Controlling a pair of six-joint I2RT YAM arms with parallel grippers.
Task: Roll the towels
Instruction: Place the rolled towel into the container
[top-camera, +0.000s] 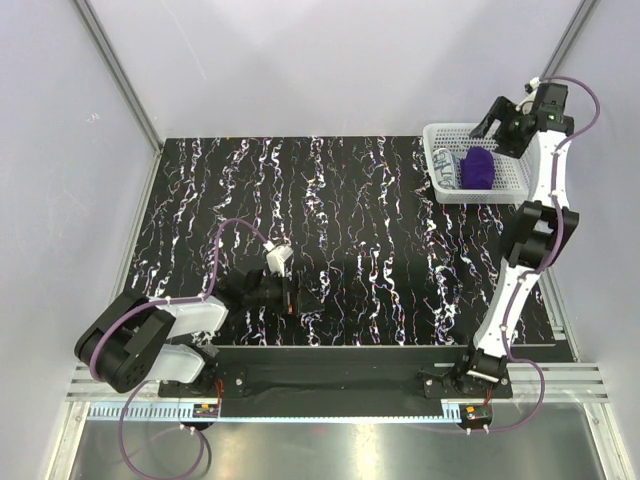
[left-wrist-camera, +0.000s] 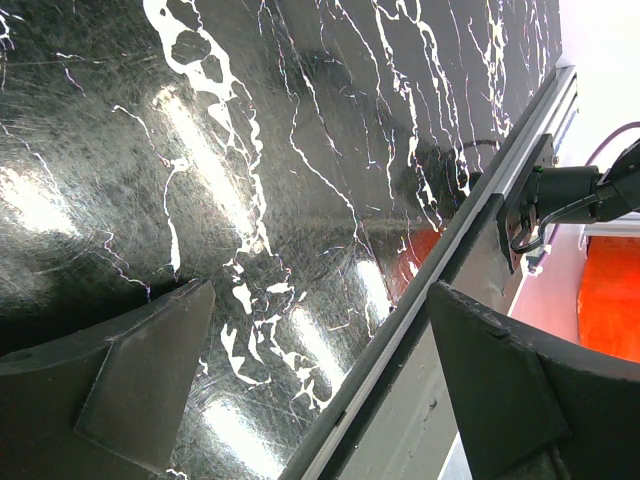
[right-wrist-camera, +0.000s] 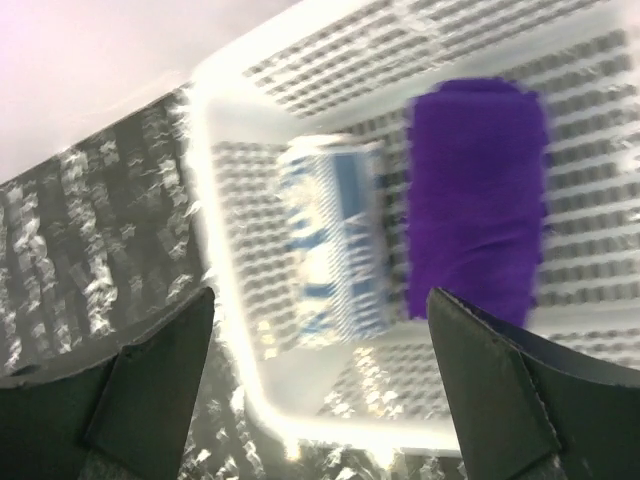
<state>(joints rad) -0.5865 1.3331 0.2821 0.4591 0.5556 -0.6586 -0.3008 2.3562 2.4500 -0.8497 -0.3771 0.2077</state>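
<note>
From the top view we see the whole black counter with its white squiggly lines, and both arms at the near edge. A white basket sits at the far right corner of the counter. Both towels are inside it. The purple towel lies in the middle of the basket, and the blue and white towel lies just beside it, closer to the basket's left wall. From up here they are only small lumps. The right wrist view shows them much bigger, though the picture is blurry. There we see that each towel is a roll, and the two rolls lie side by side, running the same way. We cannot tell if they touch. That view also shows the right end effector with its two dark fingers spread wide and nothing between them. It hangs over the basket and does not touch the towels. The left wrist view shows other things. It looks down at the shiny counter close up, with bright light spots on it. It also shows a grey metal rail along the counter's edge, a black part with a cable past the rail, and some orange-red patches. The left end effector is spread wide too and holds nothing. In the top view it sits low over the front part of the counter, well apart from the basket.
</note>
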